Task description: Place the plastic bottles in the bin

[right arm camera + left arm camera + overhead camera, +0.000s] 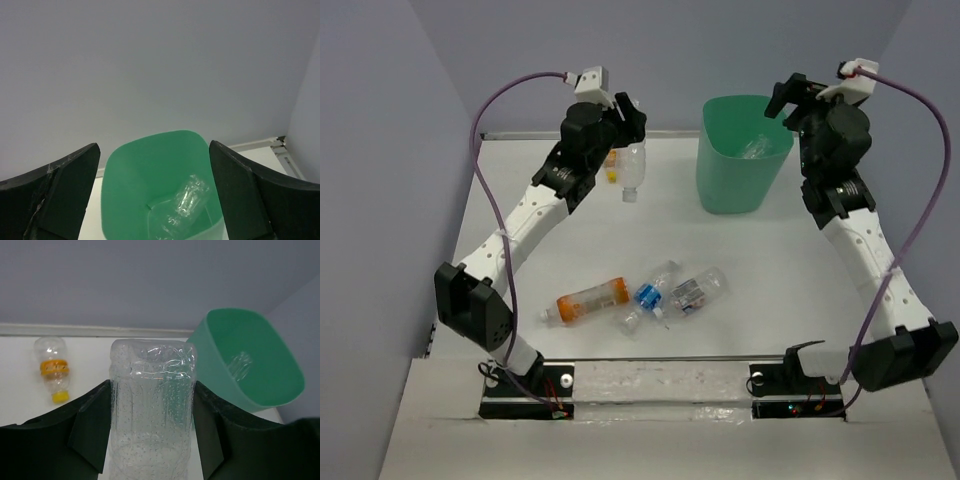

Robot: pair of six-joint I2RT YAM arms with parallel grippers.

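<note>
1. Left wrist view: left fingers (90, 432) pinch a dimpled clear bottle (152, 415), held up left of the bin (270, 355).
2. That smooth mint bin sits under the wide-open right fingers (245, 195), crinkly bottle (187, 202) inside.
3. White counter (800, 280), lavender walls (670, 50).

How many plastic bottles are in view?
6: clear bottle in left gripper, yellow-capped bottle behind it, orange-labelled bottle, blue-labelled bottle and rightmost bottle lying centrally, another bottle in the bin, maybe hiding more.
</note>
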